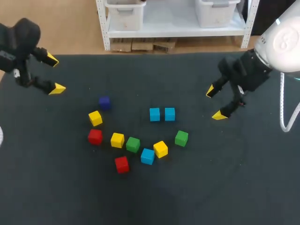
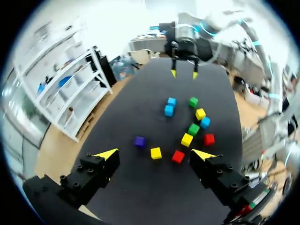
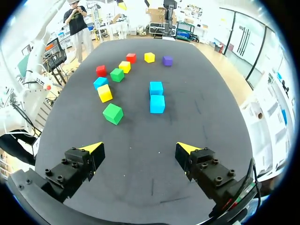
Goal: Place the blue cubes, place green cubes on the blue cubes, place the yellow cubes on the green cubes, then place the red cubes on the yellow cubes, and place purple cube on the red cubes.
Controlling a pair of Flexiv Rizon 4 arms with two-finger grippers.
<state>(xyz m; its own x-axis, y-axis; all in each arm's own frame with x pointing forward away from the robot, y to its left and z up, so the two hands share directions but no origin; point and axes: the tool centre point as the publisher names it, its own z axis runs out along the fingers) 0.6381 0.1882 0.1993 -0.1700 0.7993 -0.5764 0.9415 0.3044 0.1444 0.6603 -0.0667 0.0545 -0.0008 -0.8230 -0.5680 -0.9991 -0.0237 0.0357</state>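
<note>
left gripper (image 1: 55,74) above the table's (image 1: 243,187) far left edge, fingers spread. right gripper (image 1: 214,103) over the right side, fingers spread too. two blue cubes (image 1: 154,114) just beside each other mid-table. third blue cube (image 1: 147,156), green cubes (image 1: 132,144), yellow cubes (image 1: 117,140) and red cubes (image 1: 95,136) scattered near them, each lying singly. purple cube (image 1: 104,103) apart, toward the left gripper.
</note>
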